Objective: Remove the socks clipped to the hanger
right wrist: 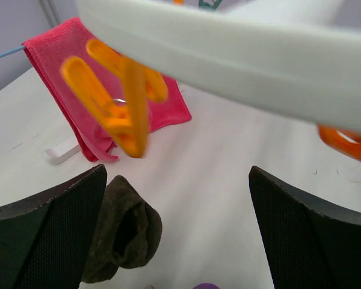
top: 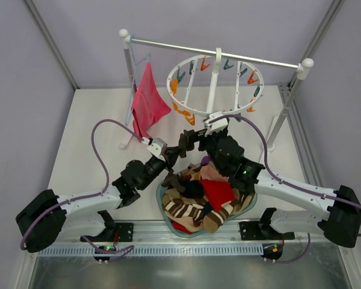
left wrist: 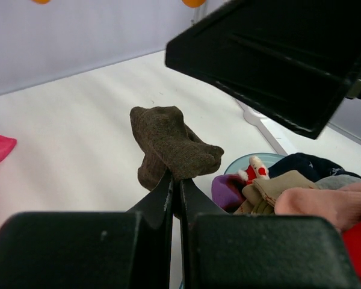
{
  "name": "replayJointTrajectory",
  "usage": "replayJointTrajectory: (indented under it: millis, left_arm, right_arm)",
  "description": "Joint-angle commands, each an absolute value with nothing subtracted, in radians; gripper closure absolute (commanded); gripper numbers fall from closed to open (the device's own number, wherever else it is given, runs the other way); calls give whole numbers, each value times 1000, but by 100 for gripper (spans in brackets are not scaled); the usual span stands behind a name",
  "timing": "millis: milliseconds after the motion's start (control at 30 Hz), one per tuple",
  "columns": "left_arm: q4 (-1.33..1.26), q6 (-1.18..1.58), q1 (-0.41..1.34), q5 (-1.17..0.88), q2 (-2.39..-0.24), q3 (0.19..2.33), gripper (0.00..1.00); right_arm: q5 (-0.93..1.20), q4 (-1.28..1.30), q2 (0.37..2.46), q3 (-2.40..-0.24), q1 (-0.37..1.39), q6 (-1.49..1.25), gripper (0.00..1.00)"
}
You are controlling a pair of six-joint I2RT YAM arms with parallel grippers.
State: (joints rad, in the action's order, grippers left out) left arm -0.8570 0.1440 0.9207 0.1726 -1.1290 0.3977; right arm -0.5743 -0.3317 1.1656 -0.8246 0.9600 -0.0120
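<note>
The hanger (top: 213, 81), a white ring with orange and teal clips, hangs from the rail; I see no sock on it. My left gripper (top: 175, 152) is shut on a dark brown sock (top: 185, 142), held above the table just below the ring's front. In the left wrist view the jaws (left wrist: 175, 180) pinch the sock (left wrist: 168, 143). My right gripper (top: 200, 136) is open and empty, right beside that sock. Its view shows the sock (right wrist: 123, 232) by the left finger (right wrist: 48, 229), an empty orange clip (right wrist: 117, 102) and the ring (right wrist: 228, 54) above.
A teal basin (top: 250, 206) at the near edge holds a pile of socks (top: 201, 198), also in the left wrist view (left wrist: 289, 186). A pink cloth (top: 147, 102) hangs on a light-blue wire hanger at the rail's left. White posts (top: 287, 105) carry the rail.
</note>
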Motion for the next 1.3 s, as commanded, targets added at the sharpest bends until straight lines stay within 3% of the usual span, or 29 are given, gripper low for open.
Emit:
replayJointTrajectory:
  millis: [0, 167, 367, 567, 767, 867, 1167, 1267]
  left_arm:
    - [-858, 118, 923, 152, -1141, 446, 100]
    - [-828, 127, 923, 130, -1128, 456, 100]
    - [-749, 221, 923, -36, -1045, 468, 100]
    - [-631, 316, 962, -204, -948, 502, 100]
    - [-494, 193, 1201, 29, -945, 549, 100]
    - [-497, 193, 1236, 64, -989, 542, 100]
    - [-587, 235, 1321, 331, -1365, 555, 100]
    - [-582, 241, 1331, 337, -1430, 569, 100]
  right_arm:
    - [-604, -419, 1091, -731, 956, -9, 0]
    - [-738, -532, 962, -572, 943, 23, 0]
    - [-785, -630, 729, -329, 827, -29, 0]
    - [-834, -638, 559, -221, 723, -52, 0]
    - [-831, -661, 509, -178, 683, -90, 0]
    - [-838, -657, 511, -179, 677, -92, 0]
    - [-841, -647, 448, -155, 675, -101, 0]
    - [-841, -647, 414, -141, 675, -103, 0]
